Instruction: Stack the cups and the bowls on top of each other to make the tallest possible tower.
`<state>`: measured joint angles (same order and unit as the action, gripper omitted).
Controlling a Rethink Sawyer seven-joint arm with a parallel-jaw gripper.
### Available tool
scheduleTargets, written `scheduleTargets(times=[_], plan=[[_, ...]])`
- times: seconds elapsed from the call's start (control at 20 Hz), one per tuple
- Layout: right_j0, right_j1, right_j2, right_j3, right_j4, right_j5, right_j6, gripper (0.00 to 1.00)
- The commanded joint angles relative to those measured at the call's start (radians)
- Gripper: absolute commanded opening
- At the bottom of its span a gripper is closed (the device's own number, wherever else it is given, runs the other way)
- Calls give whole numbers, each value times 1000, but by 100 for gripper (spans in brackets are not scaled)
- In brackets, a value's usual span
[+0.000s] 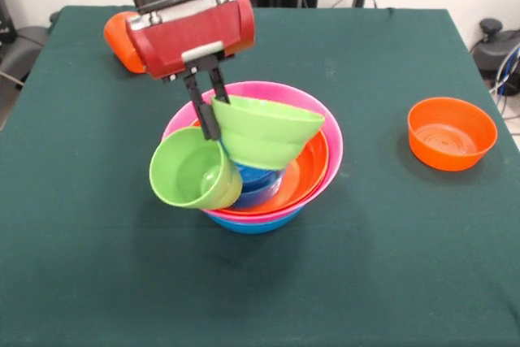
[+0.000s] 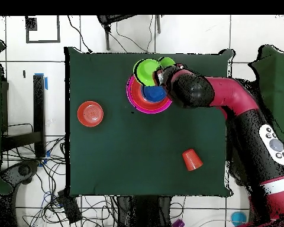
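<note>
The tower is a nested pile: a large blue bowl [image 1: 256, 224] at the base, then a pink bowl [image 1: 328, 131], a large orange bowl [image 1: 307, 175] and a small blue bowl [image 1: 256, 181]. My gripper [image 1: 209, 101] is shut on the rim of the small lime-green bowl [image 1: 264, 132] and holds it tilted over the pile. The lime-green cup [image 1: 193, 170] hangs on its side from my gripper, beside the bowl, mouth toward the camera, touching one finger. In the overhead view the green bowl [image 2: 145, 71] and green cup [image 2: 167, 61] sit by the gripper [image 2: 160, 77].
A small orange bowl [image 1: 451, 132] stands alone to the right, on the left in the overhead view [image 2: 90, 113]. The orange ribbed cup [image 1: 120, 40] lies behind the gripper at the back left; the overhead view shows the cup [image 2: 191, 159] near the robot's side.
</note>
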<state>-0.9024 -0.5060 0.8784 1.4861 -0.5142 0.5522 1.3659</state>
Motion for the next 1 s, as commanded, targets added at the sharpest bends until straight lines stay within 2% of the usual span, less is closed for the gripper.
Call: scheduleTargets(times=[0.05, 0.25, 0.5, 0.7, 1.0], plan=[[55, 90, -38, -82, -45, 114, -159, 0], [65, 91, -56, -59, -14, 150, -109, 0], [66, 47, -60, -6, -10, 135, -72, 0], [57, 44, -58, 10, -18, 116, -76, 0], [55, 4, -71, 57, -8, 109, -27, 0]])
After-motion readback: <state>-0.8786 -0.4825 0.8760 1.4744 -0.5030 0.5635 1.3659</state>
